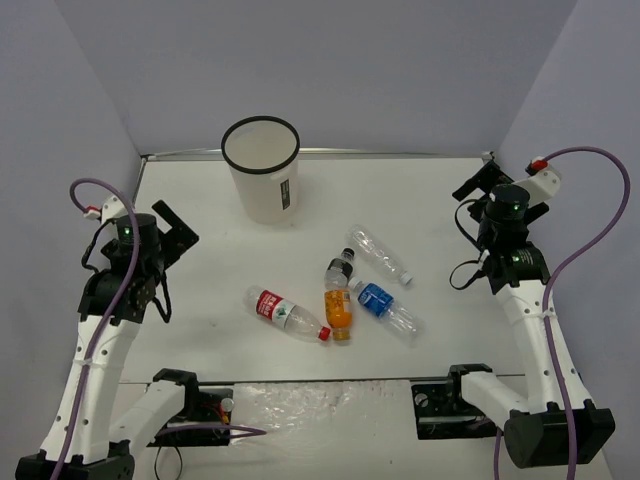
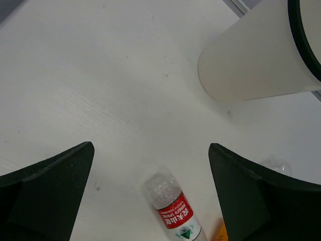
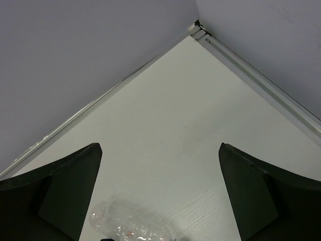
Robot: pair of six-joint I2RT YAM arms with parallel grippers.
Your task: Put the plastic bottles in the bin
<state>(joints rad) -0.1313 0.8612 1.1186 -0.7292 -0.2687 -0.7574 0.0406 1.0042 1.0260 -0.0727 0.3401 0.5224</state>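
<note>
Nothing is picked up yet: the red-labelled bottle (image 1: 288, 313), the orange-filled bottle (image 1: 338, 312), the white-capped bottle (image 1: 380, 254) and the blue-labelled bottle (image 1: 388, 307) all lie close together in the middle of the tabletop (image 1: 200, 290), and the bin (image 1: 270, 195) stands upright at the far side, apart from them. The left end effector (image 2: 150, 144) and the right end effector (image 3: 160, 144) are both wide open with nothing in them (each is off at its own side). I think the left one should now go down over the red-labelled bottle, which is nearest to it, close across its round body, lift it and drop it into the bin.
</note>
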